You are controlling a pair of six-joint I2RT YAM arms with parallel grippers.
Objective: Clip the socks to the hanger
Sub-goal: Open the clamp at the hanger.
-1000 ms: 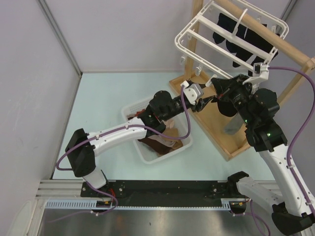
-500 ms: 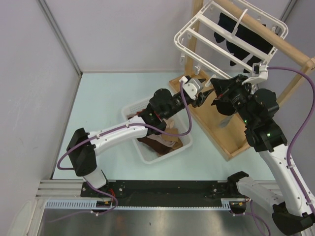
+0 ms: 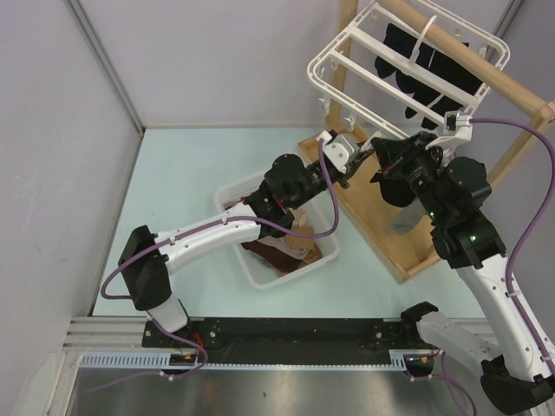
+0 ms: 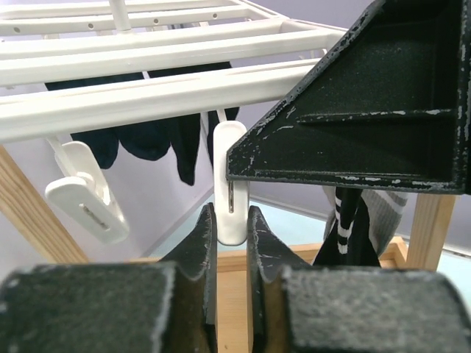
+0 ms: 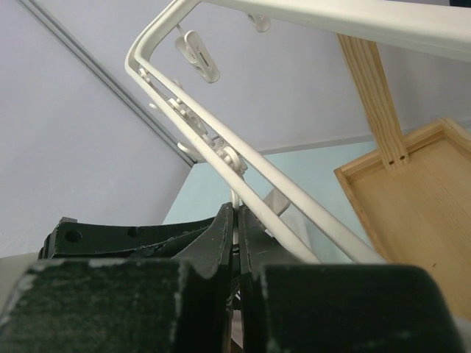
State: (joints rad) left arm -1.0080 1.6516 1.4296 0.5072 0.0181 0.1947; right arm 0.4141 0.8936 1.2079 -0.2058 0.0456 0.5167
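Observation:
The white hanger [image 3: 347,52] hangs from a wooden pole, with dark socks [image 3: 425,65] clipped to it. My left gripper [image 3: 349,165] is up under the frame. In the left wrist view its fingers [image 4: 208,243] pinch the lower end of a dangling white clip [image 4: 229,184] below the hanger bars [image 4: 147,99]. My right gripper [image 3: 379,160] is close beside it, shut, with a grey and black-and-white striped sock [image 3: 399,212] hanging below it [image 4: 346,228]. In the right wrist view the gripper [image 5: 237,217] sits closed under the hanger rim [image 5: 331,13].
A white slotted basket [image 3: 232,189] with brown and beige socks [image 3: 286,251] stands under the left arm. The wooden rack's base tray [image 3: 373,217] and pole [image 3: 486,65] are at the right. A second free clip [image 4: 81,198] hangs to the left.
My left gripper has risen toward the hanger and now has the clip between its fingers. The right gripper has stayed about where it was.

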